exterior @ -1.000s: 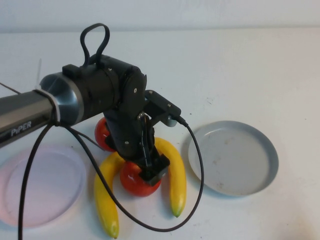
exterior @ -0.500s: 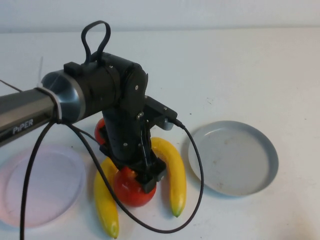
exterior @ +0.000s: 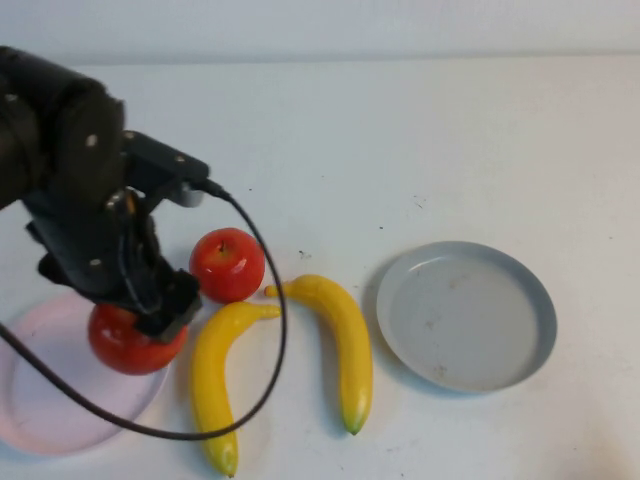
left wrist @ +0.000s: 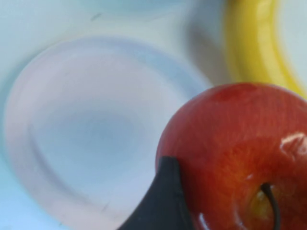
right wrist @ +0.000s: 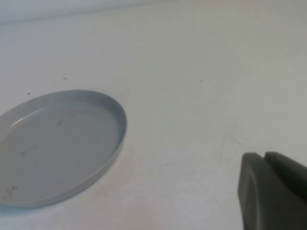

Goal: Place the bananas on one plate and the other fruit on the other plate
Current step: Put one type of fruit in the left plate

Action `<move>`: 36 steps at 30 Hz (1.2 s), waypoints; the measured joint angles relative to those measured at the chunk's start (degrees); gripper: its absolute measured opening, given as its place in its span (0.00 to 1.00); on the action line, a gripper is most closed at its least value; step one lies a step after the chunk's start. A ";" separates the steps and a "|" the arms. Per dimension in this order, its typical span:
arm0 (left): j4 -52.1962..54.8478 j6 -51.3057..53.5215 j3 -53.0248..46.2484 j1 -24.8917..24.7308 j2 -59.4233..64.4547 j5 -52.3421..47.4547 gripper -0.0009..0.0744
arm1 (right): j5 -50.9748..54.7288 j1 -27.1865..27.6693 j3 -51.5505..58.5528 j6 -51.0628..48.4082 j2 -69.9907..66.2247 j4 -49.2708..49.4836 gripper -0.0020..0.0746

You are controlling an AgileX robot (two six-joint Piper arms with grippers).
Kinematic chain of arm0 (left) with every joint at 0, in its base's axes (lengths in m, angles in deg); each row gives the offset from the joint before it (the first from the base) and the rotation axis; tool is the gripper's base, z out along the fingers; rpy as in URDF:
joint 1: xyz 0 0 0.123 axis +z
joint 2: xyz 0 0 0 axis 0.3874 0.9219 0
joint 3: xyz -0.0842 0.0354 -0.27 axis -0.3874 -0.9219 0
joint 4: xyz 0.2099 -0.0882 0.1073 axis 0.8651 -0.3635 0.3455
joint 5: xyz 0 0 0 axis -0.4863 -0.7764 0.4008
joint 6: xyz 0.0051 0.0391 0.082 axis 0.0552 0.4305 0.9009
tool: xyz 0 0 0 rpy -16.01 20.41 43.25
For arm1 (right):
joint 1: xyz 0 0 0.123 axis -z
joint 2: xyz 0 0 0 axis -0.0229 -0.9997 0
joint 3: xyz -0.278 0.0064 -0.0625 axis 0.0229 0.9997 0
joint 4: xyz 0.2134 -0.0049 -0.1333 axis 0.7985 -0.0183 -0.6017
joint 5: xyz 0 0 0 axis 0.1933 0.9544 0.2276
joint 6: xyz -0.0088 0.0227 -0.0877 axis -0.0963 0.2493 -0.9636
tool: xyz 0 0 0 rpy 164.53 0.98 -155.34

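My left gripper is shut on a red apple and holds it over the right edge of the pale pink plate. In the left wrist view the apple fills the lower right, with the pink plate beneath it. A second red apple sits on the table beside two yellow bananas. The grey-blue plate lies empty at the right. My right gripper shows only in the right wrist view, shut, beside the grey-blue plate.
A black cable loops from my left arm over the bananas. One banana shows at the edge of the left wrist view. The white table stretches behind the fruit.
My left gripper has carried the apple from between the bananas leftwards to the pink plate's edge. The second apple and both bananas are now uncovered.
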 joint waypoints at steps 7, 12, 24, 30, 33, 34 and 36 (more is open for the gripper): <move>0.71 -1.66 -6.48 10.78 -1.47 6.92 0.79 | 0.02 0.00 0.00 0.00 0.00 0.00 0.01; 0.94 -0.09 -6.84 12.70 1.81 9.74 0.79 | 0.02 0.00 0.00 0.00 0.00 0.11 0.01; 5.08 -2.85 -6.73 12.70 5.94 12.70 0.90 | 0.02 0.00 0.00 0.00 0.00 0.11 0.01; 3.93 -6.32 -2.84 12.75 4.86 9.71 0.90 | 0.02 0.00 0.00 0.00 0.00 0.11 0.01; -0.04 -6.75 -0.34 12.75 3.42 9.54 0.90 | 0.02 0.00 0.00 0.00 0.00 0.11 0.01; -2.30 -5.78 0.39 12.75 3.07 10.14 0.90 | 0.02 0.00 0.00 0.00 0.00 0.11 0.01; -7.24 -0.70 1.26 12.75 2.98 11.89 0.90 | 0.02 0.00 0.00 0.00 0.00 0.11 0.01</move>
